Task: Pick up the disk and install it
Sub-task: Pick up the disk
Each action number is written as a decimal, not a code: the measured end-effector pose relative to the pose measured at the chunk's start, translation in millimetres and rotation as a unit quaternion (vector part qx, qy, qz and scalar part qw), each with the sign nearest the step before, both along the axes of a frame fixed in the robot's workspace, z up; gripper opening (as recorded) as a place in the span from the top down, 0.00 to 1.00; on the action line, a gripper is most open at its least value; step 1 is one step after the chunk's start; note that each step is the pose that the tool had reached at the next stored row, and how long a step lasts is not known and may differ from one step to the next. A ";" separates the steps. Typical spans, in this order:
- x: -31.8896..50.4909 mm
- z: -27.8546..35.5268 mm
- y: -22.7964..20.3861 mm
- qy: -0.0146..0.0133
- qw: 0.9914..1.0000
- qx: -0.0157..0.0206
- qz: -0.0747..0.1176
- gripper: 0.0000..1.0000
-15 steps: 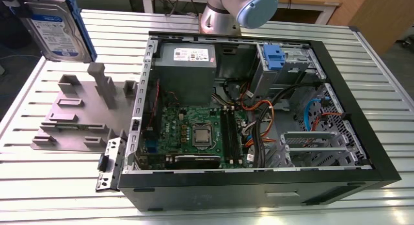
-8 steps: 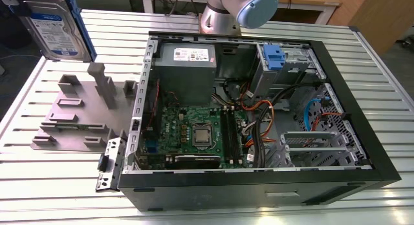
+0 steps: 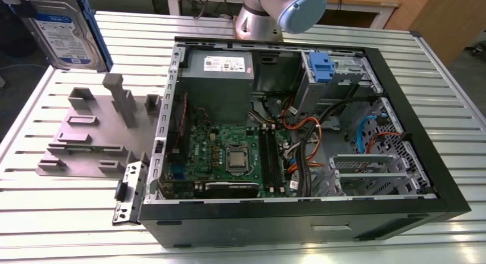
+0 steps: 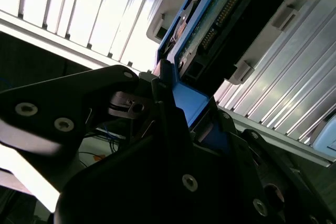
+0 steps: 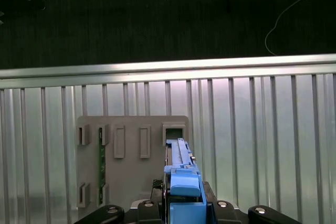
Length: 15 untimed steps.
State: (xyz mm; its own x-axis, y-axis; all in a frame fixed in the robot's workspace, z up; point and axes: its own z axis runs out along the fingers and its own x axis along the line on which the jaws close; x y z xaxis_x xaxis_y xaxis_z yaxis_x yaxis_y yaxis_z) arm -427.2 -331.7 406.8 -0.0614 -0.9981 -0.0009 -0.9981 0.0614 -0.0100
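— What is the gripper (image 5: 185, 205) carrying?
— The disk (image 5: 181, 174), edge-on, with its blue rail clamped from both sides.
— And around it?
— A grey fixture plate (image 5: 134, 182) lies on the slatted table (image 5: 262, 145) (a green board (image 5: 102, 162) stands in one slot, at ten o'clock from the disk). At twelve o'clock, past the table's edge, is dark floor (image 5: 131, 19).

One disk (image 3: 65, 33) at the upper left of the exterior view; one open computer case (image 3: 304, 133) at centre; one grey fixture plate (image 3: 83, 153) at left; one robot arm (image 3: 258, 19) at top; one slatted tabletop (image 3: 68, 218).
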 end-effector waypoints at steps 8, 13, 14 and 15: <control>0.0 3.4 0.0 0.000 1.000 0.000 0.000 0.64; 0.0 5.5 0.0 0.000 1.000 0.000 0.000 0.64; 0.0 5.9 0.0 0.000 1.000 0.000 0.000 0.64; 0.0 6.3 0.0 0.000 1.000 0.000 0.000 0.64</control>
